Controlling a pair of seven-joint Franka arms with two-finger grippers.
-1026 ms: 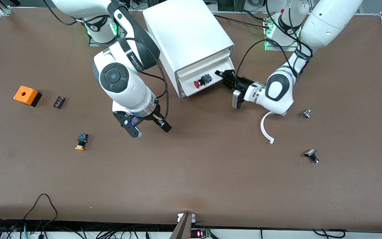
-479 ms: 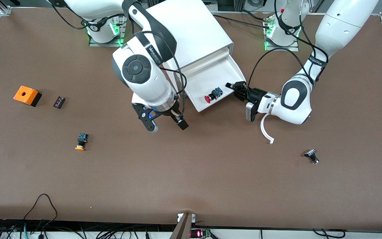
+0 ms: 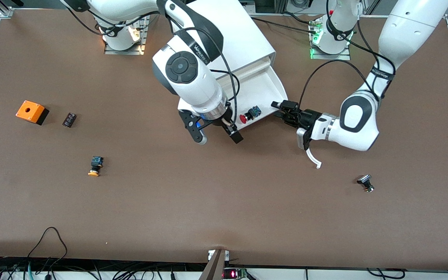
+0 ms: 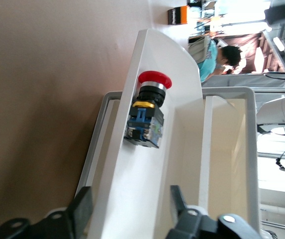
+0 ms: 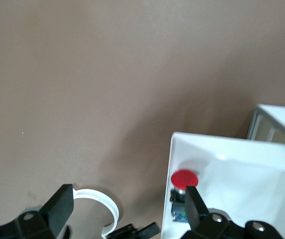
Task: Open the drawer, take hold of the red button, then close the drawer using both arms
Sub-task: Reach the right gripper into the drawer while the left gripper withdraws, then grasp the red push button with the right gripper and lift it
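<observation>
The drawer (image 3: 263,85) stands pulled out of the white cabinet (image 3: 224,35). The red-capped button (image 3: 248,115) lies on its side in the drawer, near the front panel. My left gripper (image 3: 283,109) is at the drawer's front corner toward the left arm's end. It is open, and in the left wrist view (image 4: 130,211) its fingers straddle the drawer's edge (image 4: 132,194), with the button (image 4: 147,112) a short way ahead. My right gripper (image 3: 215,134) is open and empty over the table beside the drawer's front. The right wrist view shows the button (image 5: 184,179) by one finger (image 5: 194,204).
A white curved strip (image 3: 312,155) lies under the left wrist. A black and metal part (image 3: 365,182) lies nearer the front camera. Toward the right arm's end are an orange-capped button (image 3: 95,166), a small black block (image 3: 69,119) and an orange box (image 3: 32,111).
The drawer has slid farther out with my left gripper at its front corner. My right gripper has moved from the open table to beside the drawer's front. The left arm now hides a small silver part.
</observation>
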